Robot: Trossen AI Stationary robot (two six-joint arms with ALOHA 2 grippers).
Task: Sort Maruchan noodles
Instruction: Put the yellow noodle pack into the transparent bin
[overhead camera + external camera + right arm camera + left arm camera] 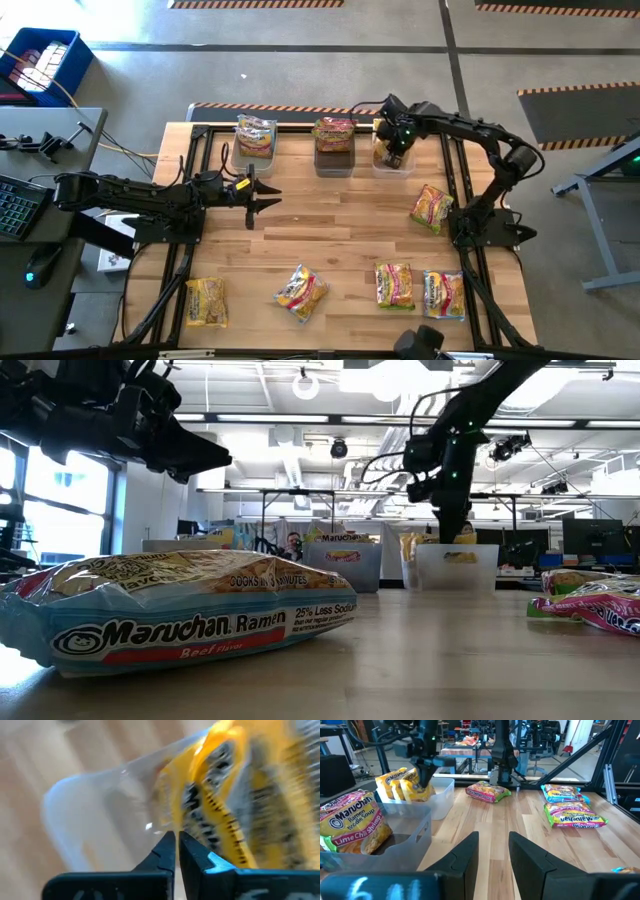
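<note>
Packets in tubs: three tubs stand in a row at the table's far edge. Left tub (254, 150) holds blue-edged packets (256, 135); middle tub (334, 155) holds a red-topped stack (334, 131); right tub (393, 160) holds yellow packets standing on edge (405, 785).
Loose packets: five lie flat on the table (340, 215). One yellow (206, 301) near the front left corner, long axis front to back. One (301, 292) at front centre, lying diagonally. Green-edged one (395, 285) and blue one (443, 294) side by side at front right, both long axis front to back. One (432, 209) tilted, beside the right arm's base.
Right gripper (392, 142): over the right tub, fingers nearly together just beside the upright yellow packets; whether they pinch one cannot be told.
Left gripper (262, 196): above bare table, in front of the left tub, pointing toward the centre, fingers apart, holding nothing.
</note>
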